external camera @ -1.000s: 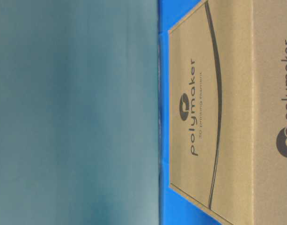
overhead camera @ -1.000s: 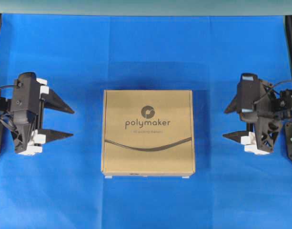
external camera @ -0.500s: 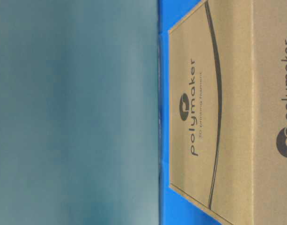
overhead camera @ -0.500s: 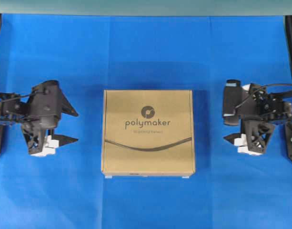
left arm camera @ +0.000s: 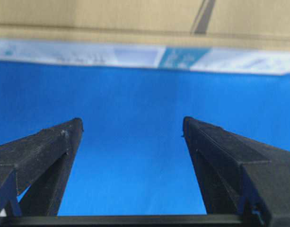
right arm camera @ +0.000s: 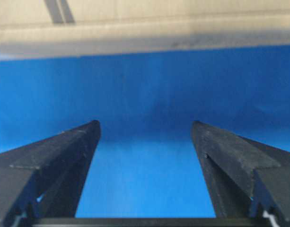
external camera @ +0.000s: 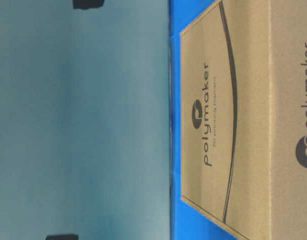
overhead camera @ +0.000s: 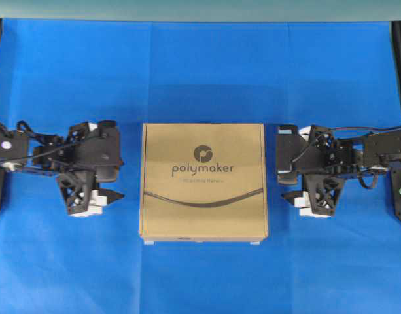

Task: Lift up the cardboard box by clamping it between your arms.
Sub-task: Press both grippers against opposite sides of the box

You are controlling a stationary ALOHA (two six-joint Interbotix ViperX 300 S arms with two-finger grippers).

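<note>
While both grippers gape, the cardboard box (overhead camera: 203, 181) seemingly lies untouched.

Both arms have swung in toward the box (overhead camera: 203, 182). The left claw (overhead camera: 115, 176) and right claw (overhead camera: 285, 178), earlier well apart from it, now sit near its sides, not touching, jaws wide.
</note>
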